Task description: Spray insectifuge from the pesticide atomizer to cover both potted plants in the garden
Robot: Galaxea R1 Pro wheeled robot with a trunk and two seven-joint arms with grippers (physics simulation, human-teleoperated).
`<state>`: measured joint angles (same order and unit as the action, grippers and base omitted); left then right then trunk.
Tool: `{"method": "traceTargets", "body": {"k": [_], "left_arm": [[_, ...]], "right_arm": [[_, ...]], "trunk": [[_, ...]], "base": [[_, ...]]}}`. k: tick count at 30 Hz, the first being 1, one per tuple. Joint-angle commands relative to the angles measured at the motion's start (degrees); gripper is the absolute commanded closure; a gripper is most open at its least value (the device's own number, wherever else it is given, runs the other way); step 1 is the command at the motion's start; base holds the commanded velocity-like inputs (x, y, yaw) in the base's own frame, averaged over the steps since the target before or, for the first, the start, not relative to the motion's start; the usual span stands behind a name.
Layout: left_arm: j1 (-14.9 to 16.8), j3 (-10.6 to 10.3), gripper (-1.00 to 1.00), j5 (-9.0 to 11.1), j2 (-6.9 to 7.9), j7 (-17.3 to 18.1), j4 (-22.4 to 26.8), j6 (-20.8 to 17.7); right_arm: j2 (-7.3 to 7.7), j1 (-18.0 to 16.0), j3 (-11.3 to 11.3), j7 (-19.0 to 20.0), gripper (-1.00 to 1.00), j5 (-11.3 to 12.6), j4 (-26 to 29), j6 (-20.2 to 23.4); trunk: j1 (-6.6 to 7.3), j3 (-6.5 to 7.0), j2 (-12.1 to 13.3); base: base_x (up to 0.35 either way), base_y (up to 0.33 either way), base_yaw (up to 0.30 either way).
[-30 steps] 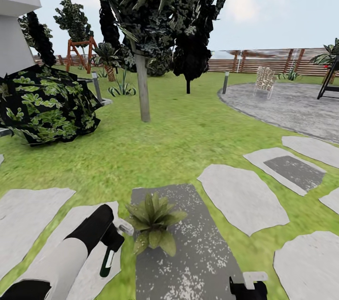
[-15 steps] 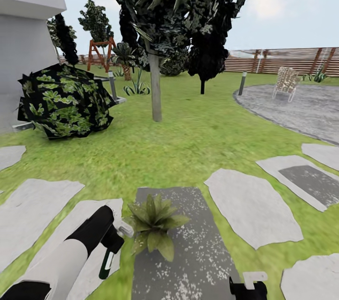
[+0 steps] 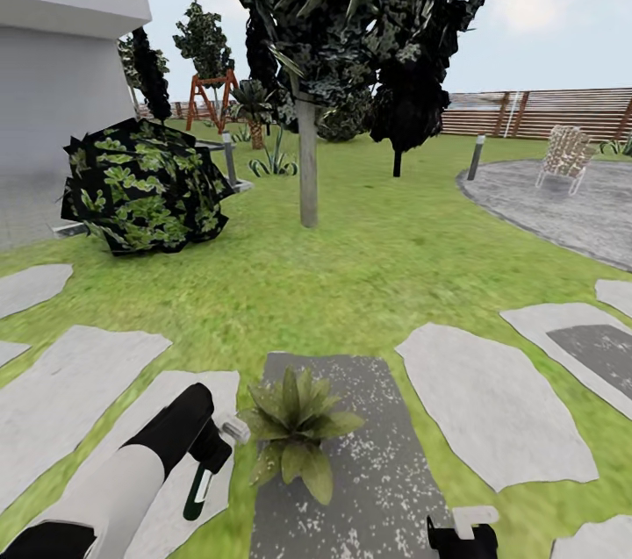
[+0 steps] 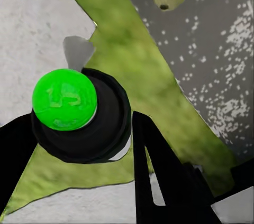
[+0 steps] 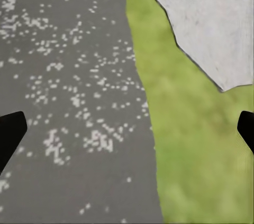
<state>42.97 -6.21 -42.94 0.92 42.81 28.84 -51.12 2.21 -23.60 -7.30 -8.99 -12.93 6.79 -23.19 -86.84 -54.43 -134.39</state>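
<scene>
View has swung left; left hand (image 3: 209, 459) still grips the pesticide atomizer (image 3: 199, 491) beside the potted plant (image 3: 298, 432), right hand (image 5: 127, 129) spread wide — spraying looks imminent.

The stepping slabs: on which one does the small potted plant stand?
The dark grey speckled slab in the foreground; the slabs beside it are pale grey and bear nothing. The potted plant stands on it.

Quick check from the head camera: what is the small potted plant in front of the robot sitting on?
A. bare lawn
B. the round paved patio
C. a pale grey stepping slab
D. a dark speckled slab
D: the potted plant stands on the dark speckled slab, with the left gripper just beside it and grass to either side of the slab.
</scene>
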Motion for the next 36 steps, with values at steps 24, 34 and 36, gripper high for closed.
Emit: {"method": "traceTargets", "body": {"k": [24, 34, 36], "left_arm": [[0.6, -4.4, 1.0, -0.6, 0.75, 5.2, -0.1, -0.2], [0.5, -7.5, 1.0, -0.4, 0.72, 5.2, -0.4, -0.3], [0.5, -7.5, 1.0, -0.4, 0.68, 5.2, -0.4, -0.3]], "right_arm": [[0.16, 0.0, -0.5, -0.2, -1.0, -0.6, -0.1, -0.2], [0.07, 0.0, -0.4, -0.2, -1.0, -0.5, 0.0, -0.2], [0.07, 0.0, -0.4, -0.2, -1.0, -0.5, -0.1, -0.2]], "trunk": [[0.0, -0.06, 0.0], [0.0, -0.06, 0.0], [0.0, -0.06, 0.0]], "base": [[0.081, -0.093, 0.113], [-0.122, -0.114, 0.094], [-0.004, -0.003, 0.271]]}}
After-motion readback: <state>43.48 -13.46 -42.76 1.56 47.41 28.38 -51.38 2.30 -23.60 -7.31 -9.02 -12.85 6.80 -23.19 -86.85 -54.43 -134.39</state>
